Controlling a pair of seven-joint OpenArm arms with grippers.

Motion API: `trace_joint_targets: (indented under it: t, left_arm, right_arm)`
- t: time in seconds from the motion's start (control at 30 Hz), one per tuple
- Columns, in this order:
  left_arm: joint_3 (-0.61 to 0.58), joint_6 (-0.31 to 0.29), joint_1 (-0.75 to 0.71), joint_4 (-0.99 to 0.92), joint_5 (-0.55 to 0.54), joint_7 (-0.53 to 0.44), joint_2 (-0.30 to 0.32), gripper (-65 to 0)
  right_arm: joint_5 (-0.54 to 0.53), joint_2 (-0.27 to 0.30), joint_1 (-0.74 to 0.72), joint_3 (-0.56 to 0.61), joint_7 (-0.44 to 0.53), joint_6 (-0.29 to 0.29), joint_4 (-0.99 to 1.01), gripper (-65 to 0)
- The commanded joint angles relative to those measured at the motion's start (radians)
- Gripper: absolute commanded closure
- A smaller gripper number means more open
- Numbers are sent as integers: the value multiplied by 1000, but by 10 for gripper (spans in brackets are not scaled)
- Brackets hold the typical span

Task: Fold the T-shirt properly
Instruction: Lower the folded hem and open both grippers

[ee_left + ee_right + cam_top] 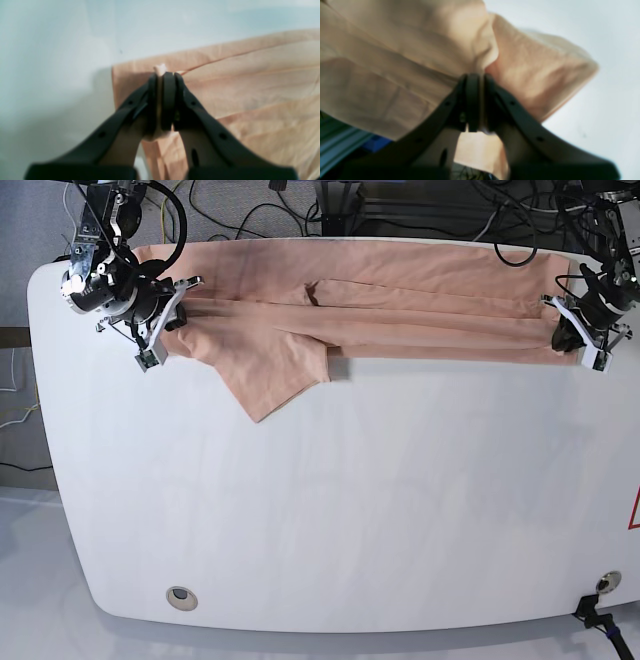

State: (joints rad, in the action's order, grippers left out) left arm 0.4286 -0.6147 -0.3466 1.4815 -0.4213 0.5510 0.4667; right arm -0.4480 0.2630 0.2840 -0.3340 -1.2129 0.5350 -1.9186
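along the far edge of the white table (320, 510) the t-shirt (400, 295) lies stretched into a long band, one loose flap drooping toward the middle. each arm holds an opposite end, presumably to keep the cloth taut and straight for a lengthwise fold. left gripper (165, 73): jaws pressed together, a nub of peach fabric pinched between the pads at the shirt's corner. right gripper (478, 75): jaws nearly together with bunched cloth draped over the tips; fabric appears caught between them, though the view is blurred. cloth extends away from both tips.
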Motion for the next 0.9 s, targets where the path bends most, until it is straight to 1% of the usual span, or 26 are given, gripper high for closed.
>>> trace_joint_targets:
  t: [0.0, 0.03, 0.07, 0.1, 0.13, 0.23, 0.33, 0.4, 0.47, 0.53, 0.6, 0.63, 0.73, 0.87]
  left_arm:
    - [11, 8, 10, 12, -4, 11, 37, -97]
    - [11, 8, 11, 15, -4, 21, 39, -203]
    - [11, 8, 13, 17, -4, 27, 39, -288]
    - [11, 9, 13, 17, -4, 27, 39, -359]
    - [11, 9, 14, 18, -1, 27, 45, -379]
    - [11, 9, 14, 25, 20, 27, 56, -370]
    - [14, 9, 14, 89, 17, 27, 57, -371]
    - [42, 8, 14, 141, 16, 27, 50, -373]
    - [51, 8, 14, 190, 0, 27, 14, -373]
    - [48, 8, 14, 238, -20, 27, -4, -371]
    - [26, 8, 13, 272, -23, 28, -32, -371]
    - [11, 8, 11, 282, -23, 34, -46, -371]
    - [-33, 8, 7, 299, -23, 97, -73, -370]
    - [-44, 9, -26, 291, -20, 111, -135, -370]
  right_arm:
    - [4, 15, -7, -7, 6, -2, -17, -126]
    - [4, 17, -9, -7, 6, -2, -17, -153]
    - [4, 17, -10, -7, 6, -2, -17, -172]
    - [4, 17, -12, -7, 6, -2, -18, -194]
    - [2, 17, -13, -7, 6, -2, -20, -206]
    - [-5, 17, -13, -7, 6, 3, -22, -218]
    - [-13, 15, -16, -7, 6, 4, -32, -218]
    - [-71, 15, -39, -7, 6, 4, -35, -218]
    - [-154, 15, -59, -7, 6, 4, -34, -218]
    - [-236, 15, -75, -7, 6, 4, -32, -218]
    - [-294, 12, -85, -6, 6, 4, -29, -218]
    - [-311, 8, -85, -4, 6, 4, -29, -218]
    - [-314, -35, -82, -3, 6, 4, -17, -216]
    - [-314, -55, -67, 29, 11, 4, 81, -215]
